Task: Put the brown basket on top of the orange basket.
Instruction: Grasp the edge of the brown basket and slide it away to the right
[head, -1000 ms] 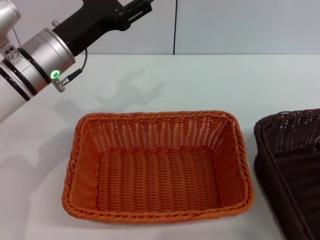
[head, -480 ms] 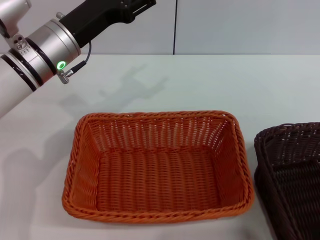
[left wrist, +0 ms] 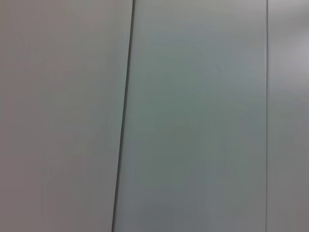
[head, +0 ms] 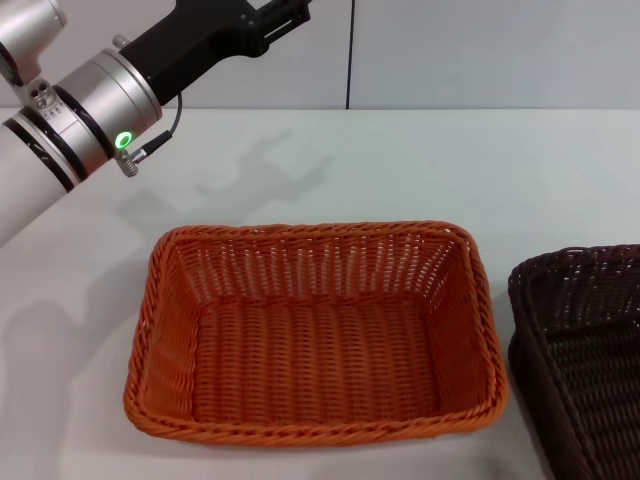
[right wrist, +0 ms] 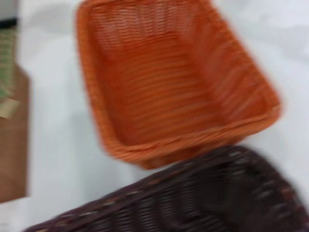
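Orange basket (head: pixel 315 335): sitting empty on the white surface (head: pixel 420 165).
Brown basket (head: pixel 585 350): lying just beside it, robot's right.
Left pincer (head: pixel 285 15): hovering raised; open and empty.
Right pincer: out of sight.

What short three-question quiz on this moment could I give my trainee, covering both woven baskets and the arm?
1. True or false: the dark brown rectangular woven basket already sits on the bright orange rectangular woven basket.
2. Which arm is raised at the head view's far left?
A. left arm
B. right
3. Fill in: the orange basket holds ____.

Key: 1 false, it stands beside it on the white table; 2 A; 3 nothing.
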`<state>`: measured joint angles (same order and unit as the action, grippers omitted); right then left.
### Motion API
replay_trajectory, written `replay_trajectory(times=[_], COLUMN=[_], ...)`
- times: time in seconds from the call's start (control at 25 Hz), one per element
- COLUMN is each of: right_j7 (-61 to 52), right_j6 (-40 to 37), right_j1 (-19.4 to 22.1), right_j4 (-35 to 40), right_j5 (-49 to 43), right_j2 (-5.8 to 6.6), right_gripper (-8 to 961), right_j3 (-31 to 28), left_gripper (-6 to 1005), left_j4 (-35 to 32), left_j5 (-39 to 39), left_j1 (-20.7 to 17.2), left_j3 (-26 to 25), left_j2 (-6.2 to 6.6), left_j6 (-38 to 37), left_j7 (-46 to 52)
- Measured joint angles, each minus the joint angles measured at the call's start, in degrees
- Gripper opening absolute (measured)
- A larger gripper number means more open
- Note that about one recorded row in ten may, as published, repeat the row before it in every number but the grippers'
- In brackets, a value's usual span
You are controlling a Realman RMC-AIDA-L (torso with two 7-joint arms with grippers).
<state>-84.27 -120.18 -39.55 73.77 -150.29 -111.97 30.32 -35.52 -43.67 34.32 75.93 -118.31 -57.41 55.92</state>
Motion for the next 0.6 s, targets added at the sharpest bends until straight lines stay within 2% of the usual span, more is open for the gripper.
replay_trajectory(times=[0.12, 0.24, 0.44, 0.6], right_j7=[0.13, 0.76, 1.98, 2.81], right_j6=[4.64, 9.90, 17.12, 20.78], right_j1=[-2.12, -2.97, -2.93, -1.96], right_j4=[-0.26, -1.36, -6.27, -7.36], right_j5=[0.11, 0.48, 0.51, 0.23], right_j2=[0.19, -0.30, -0.98, -2.02], right_gripper=[625, 626, 626, 623], right_j3=[0.30, 1.44, 7.73, 12.06], left_gripper=[849, 849, 849, 849], left_j4=[0.46, 0.77, 1.85, 2.76], left_j5=[0.01, 0.03, 0.08, 0.79], left_j1=[-0.19, -0.38, -0.49, -0.47], left_j3=[0.00, 0.08, 0.02, 0.00], left_j2=[-0.08, -0.13, -0.22, -0.23], left_j6=[-0.28, -0.38, -0.51, -0.34], left_j7=[0.10, 0.23, 0.42, 0.44])
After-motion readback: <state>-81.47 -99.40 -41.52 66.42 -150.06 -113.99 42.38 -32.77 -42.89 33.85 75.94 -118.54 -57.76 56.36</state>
